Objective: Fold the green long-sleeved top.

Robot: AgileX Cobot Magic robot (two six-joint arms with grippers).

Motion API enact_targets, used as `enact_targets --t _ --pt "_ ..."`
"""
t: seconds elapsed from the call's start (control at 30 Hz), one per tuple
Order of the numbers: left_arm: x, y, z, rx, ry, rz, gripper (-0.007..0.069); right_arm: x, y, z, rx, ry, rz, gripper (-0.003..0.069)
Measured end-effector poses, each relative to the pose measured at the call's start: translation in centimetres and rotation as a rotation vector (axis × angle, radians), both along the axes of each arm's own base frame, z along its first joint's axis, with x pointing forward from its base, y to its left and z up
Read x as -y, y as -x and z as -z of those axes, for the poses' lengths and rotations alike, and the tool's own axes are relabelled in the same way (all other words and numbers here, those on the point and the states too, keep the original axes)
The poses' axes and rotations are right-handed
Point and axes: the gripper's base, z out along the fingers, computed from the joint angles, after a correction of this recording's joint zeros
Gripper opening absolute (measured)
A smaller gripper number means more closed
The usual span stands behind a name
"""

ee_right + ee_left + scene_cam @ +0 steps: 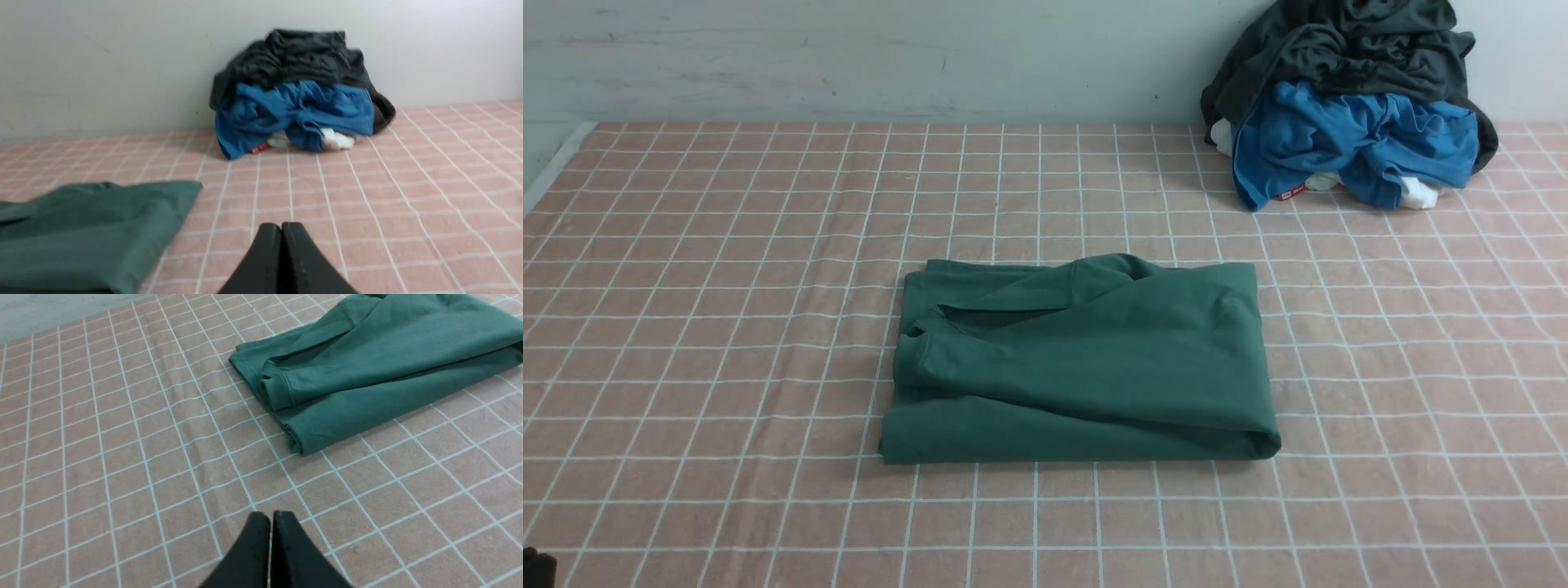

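Observation:
The green long-sleeved top (1086,359) lies folded into a compact rectangle in the middle of the pink checked cloth, with a sleeve fold and cuff showing along its left side. The left wrist view has the top (367,363) well beyond my left gripper (271,514), which hangs shut over bare cloth and holds nothing. In the right wrist view one corner of the top (94,228) lies off to the side of my right gripper (281,226), also shut and empty. Neither arm reaches into the front view beyond a dark tip at the bottom left corner.
A heap of clothes sits at the back right against the wall: a dark grey garment (1347,45) on top of a bright blue garment (1347,143), with bits of white cloth under them. The checked cloth (727,245) covers the whole table.

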Motion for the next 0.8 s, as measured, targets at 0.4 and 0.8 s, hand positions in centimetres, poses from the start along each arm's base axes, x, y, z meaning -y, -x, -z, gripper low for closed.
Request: enact_targets --t 0.4,0.8 --pt "0.0 0.0 0.0 0.0 0.0 0.0 -0.0007 0.2 0.1 1.6 -0.105 -0.061 0.026 -0.0014" --pt "0.0 0.0 0.0 0.0 0.0 0.0 -0.0007 0.2 0.1 1.6 -0.11 0.025 0.016 -0.0014"
